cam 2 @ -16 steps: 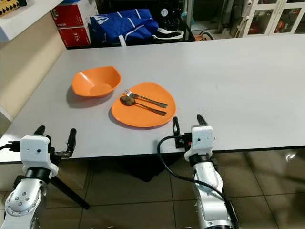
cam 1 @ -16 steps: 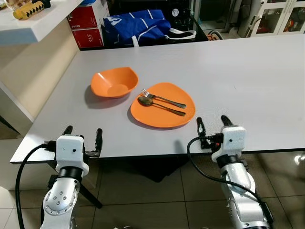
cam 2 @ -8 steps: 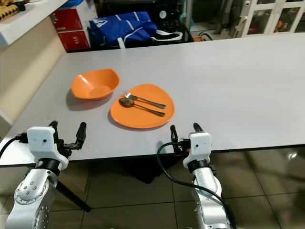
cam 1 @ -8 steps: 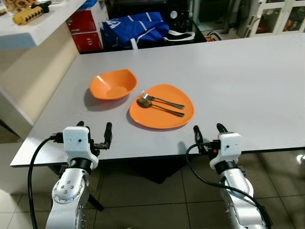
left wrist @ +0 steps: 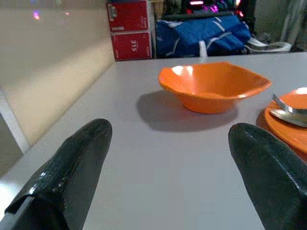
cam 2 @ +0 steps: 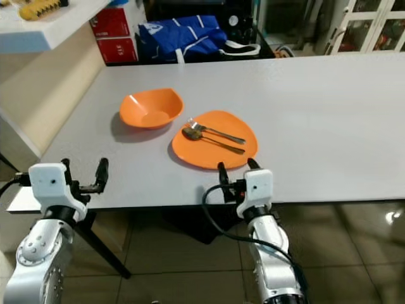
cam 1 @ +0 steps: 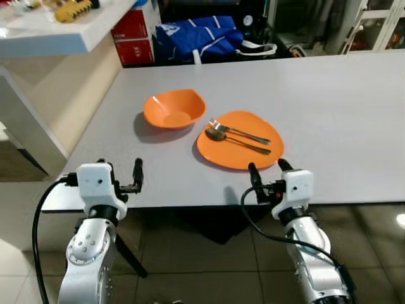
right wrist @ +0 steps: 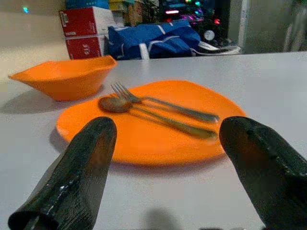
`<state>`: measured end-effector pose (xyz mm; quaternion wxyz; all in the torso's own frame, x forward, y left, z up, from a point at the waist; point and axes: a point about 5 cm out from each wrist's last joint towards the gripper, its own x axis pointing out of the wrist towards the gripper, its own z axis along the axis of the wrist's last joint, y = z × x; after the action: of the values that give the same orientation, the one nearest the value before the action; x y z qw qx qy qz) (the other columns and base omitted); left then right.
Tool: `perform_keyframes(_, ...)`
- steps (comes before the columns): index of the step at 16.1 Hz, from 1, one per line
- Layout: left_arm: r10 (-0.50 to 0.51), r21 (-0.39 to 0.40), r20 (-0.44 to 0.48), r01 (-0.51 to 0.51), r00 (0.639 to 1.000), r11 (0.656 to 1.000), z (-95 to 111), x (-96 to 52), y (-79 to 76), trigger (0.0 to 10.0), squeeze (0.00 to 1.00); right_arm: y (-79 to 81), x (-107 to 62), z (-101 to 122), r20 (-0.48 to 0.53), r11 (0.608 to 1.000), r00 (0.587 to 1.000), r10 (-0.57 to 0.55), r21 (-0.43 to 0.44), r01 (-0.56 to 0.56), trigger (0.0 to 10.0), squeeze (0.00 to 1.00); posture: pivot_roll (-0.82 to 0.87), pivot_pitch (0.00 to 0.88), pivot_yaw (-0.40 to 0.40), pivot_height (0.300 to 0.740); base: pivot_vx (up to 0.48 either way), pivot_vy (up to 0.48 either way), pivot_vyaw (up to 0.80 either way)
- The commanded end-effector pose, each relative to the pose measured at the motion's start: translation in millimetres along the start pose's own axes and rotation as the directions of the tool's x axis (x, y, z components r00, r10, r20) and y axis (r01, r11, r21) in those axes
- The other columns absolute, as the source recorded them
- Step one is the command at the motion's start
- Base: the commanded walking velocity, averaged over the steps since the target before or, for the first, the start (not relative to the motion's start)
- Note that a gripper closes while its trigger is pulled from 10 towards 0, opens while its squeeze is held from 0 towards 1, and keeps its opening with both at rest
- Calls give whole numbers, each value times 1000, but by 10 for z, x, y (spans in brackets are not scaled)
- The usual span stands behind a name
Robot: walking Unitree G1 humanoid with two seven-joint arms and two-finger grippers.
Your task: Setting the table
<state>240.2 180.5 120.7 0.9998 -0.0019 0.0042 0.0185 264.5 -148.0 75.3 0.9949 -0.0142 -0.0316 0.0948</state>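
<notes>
At the table's near edge both grippers, left gripper (cam 1: 120, 173) and right gripper (cam 1: 266, 174), hover spread and empty, apparently approaching; next, likely reaching the fork (cam 1: 237, 132) and spoon (cam 1: 234, 140) on the orange plate (cam 1: 218, 152).

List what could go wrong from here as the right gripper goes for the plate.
The fork and spoon lie loose on the orange plate; lifting or tilting it could let them slide off.

The right gripper is open at the plate's near rim, close to the table edge; a low approach might push the plate away rather than grasp it.

The orange bowl sits just beside the plate, so a shoved plate could knock it.
</notes>
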Motion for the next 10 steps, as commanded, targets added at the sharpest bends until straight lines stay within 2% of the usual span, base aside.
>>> perform_keyframes(1,16,-3,-3,-16,1000,1000,17,-7,39,10000,0,-9,19,18,0,1000,1000,5,10,-5,10000,0,-132,0,110,740,0,469,0)
perform_keyframes(10,37,-7,-30,-37,999,999,10,118,156,10000,0,-17,29,14,-1,1000,1000,7,-3,-7,10000,0,-132,0,117,740,0,479,0)
